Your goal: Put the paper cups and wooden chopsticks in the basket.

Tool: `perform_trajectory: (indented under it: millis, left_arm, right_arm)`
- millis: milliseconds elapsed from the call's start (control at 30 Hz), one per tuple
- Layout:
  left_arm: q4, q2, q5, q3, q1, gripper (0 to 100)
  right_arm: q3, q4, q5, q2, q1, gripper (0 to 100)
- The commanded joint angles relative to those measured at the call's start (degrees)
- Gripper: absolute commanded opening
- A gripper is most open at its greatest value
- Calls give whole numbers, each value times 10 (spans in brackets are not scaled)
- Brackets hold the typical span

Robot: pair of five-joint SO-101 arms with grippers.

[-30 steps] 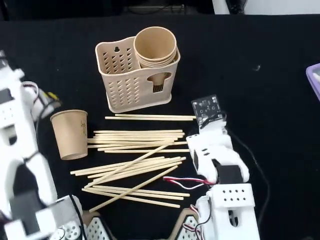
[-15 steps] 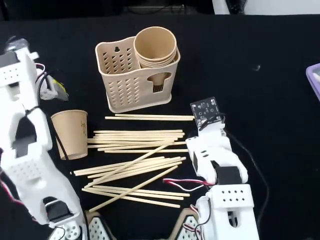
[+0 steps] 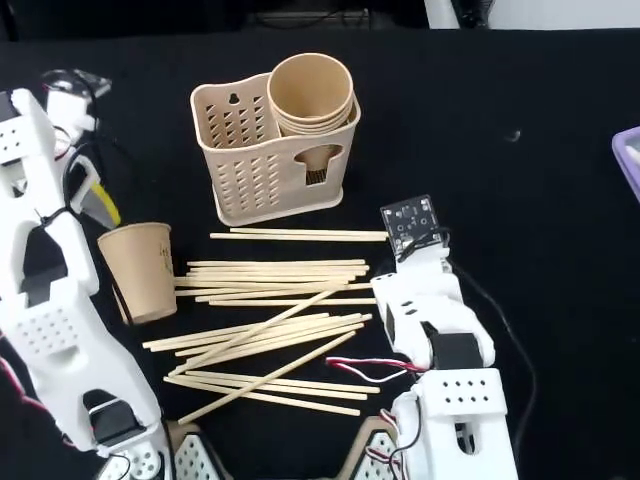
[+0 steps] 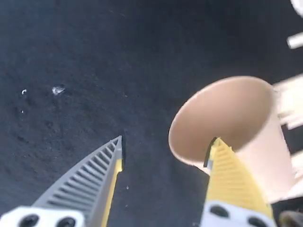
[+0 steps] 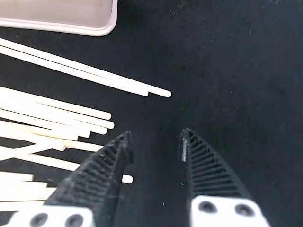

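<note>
A loose paper cup [image 3: 140,270] stands on the black table left of the scattered wooden chopsticks [image 3: 270,320]. My left gripper [image 3: 98,208] hangs open just behind that cup. In the left wrist view the paper cup [image 4: 227,118] shows its open mouth, one yellow finger [image 4: 222,170] sits at its rim, and the left gripper [image 4: 165,142] holds nothing. The beige basket [image 3: 250,170] stands at the back with stacked cups [image 3: 310,90] in one compartment. My right gripper [image 5: 155,135] is open over bare table beside the chopstick ends [image 5: 71,113].
The right arm [image 3: 430,310] sits right of the chopstick pile. A purple object [image 3: 628,160] pokes in at the table's right edge. The basket's base [image 5: 57,14] lies beyond the right gripper. Bare black cloth spreads to the right and back.
My left arm has moved down a little and brought its gripper to the loose cup's rim. The cup has tipped slightly. The right arm has stayed still.
</note>
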Motion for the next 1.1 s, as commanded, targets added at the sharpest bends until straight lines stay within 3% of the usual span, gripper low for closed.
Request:
perform_trajectory:
  millis: [0,133,367,667,933,1067]
  left_arm:
    - [5,-100,-95,103,-2,288]
    - [4,-178,-157,191,6,288]
    - [3,-275,-161,234,7,288]
    - [2,-294,-37,189,9,293]
    - [4,-294,-176,258,8,294]
    - [-17,-293,-208,279,7,294]
  right_arm:
    - [-3,-15,-2,-14,3,177]
    - [-2,-15,-1,-14,3,177]
    - [-2,-15,-1,-14,3,177]
    - [-1,-15,-4,-14,3,177]
    - [-1,-15,-3,-12,3,177]
    - [-1,-15,-1,-12,2,177]
